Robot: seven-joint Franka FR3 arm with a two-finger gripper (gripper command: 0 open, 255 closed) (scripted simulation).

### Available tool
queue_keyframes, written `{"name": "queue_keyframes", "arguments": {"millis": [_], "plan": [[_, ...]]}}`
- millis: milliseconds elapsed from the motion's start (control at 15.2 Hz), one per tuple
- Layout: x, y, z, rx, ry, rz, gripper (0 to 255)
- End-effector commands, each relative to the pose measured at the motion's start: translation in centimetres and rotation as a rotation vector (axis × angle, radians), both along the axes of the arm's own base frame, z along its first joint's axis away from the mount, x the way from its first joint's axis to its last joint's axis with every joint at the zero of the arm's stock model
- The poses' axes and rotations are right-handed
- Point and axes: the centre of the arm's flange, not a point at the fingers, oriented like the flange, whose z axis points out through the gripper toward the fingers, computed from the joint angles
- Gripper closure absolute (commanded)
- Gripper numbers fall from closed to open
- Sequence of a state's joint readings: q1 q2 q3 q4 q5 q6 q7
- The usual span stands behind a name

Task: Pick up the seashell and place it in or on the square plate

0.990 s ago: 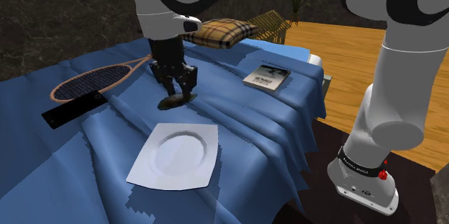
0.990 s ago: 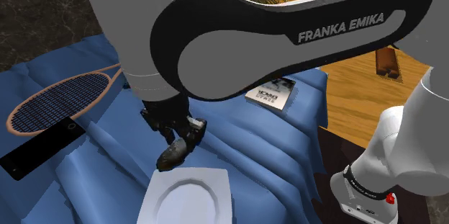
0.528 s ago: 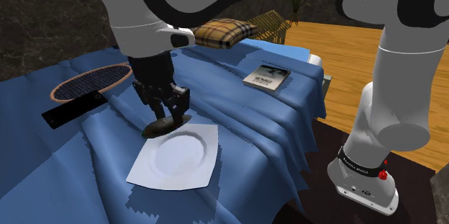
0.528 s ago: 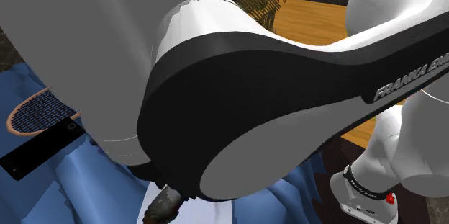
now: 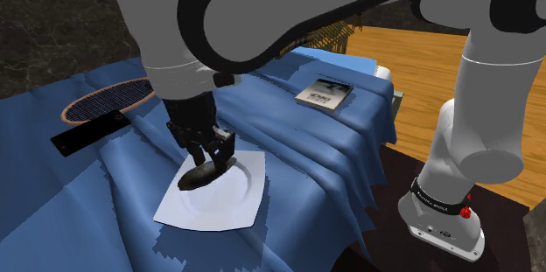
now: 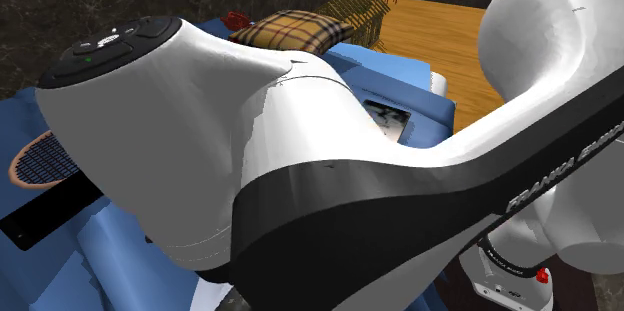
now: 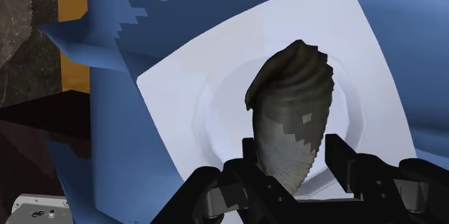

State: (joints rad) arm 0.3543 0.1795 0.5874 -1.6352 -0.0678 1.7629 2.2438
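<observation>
My end effector (image 5: 207, 158) is clamping the seashell (image 5: 200, 174) over the square plate (image 5: 234, 202) on a bed draped in a rumpled blue cover (image 5: 52, 218). In the wrist view the two black fingers of the end effector (image 7: 291, 152) are standing a little apart and pressing on either side of the narrow ribbed end of the seashell (image 7: 291, 111), while its darker, wider end is pointing away from me. The shell is sitting over the round well of the white plate (image 7: 180, 104). I cannot tell whether it is touching the plate or hanging just above it.

The blue cover (image 7: 403, 14) is lying in long folds and spilling down the bed's edge at the shoulder view's right. A racket (image 5: 109, 101) with a brown frame is lying toward the shoulder view's left, well apart from the plate, and a flat black slab (image 5: 87, 132) is lying just beside it. A book (image 5: 324, 94) is resting near the far corner of the bed. In the second exterior view my white and black arm is blocking much of the scene, and a plaid cushion (image 6: 290, 31) is showing behind it at the far end of the bed, with the racket (image 6: 40, 159) and the slab (image 6: 45, 209) at that view's left. A wooden floor (image 5: 437, 60) is running beyond the bed, and a dark marbled wall (image 5: 52, 25) is closing in the room behind.
</observation>
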Motion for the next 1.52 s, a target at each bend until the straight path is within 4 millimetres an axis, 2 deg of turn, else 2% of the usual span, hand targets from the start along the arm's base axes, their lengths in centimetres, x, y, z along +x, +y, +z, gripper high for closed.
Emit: {"name": "queue_keyframes", "arguments": {"millis": [0, 264, 792, 858, 1188, 1452], "plan": [[0.0, 0.1, -1.1, 0.000, 0.000, 0.000, 255], [0.0, 0.1, -3.2, 0.000, 0.000, 0.000, 255], [0.0, 0.1, -3.3, 0.000, 0.000, 0.000, 255], [0.0, 0.1, -3.3, 0.000, 0.000, 0.000, 0], [0.0, 0.1, -3.3, 0.000, 0.000, 0.000, 0], [0.2, 0.1, 1.7, 0.000, 0.000, 0.000, 0]]}}
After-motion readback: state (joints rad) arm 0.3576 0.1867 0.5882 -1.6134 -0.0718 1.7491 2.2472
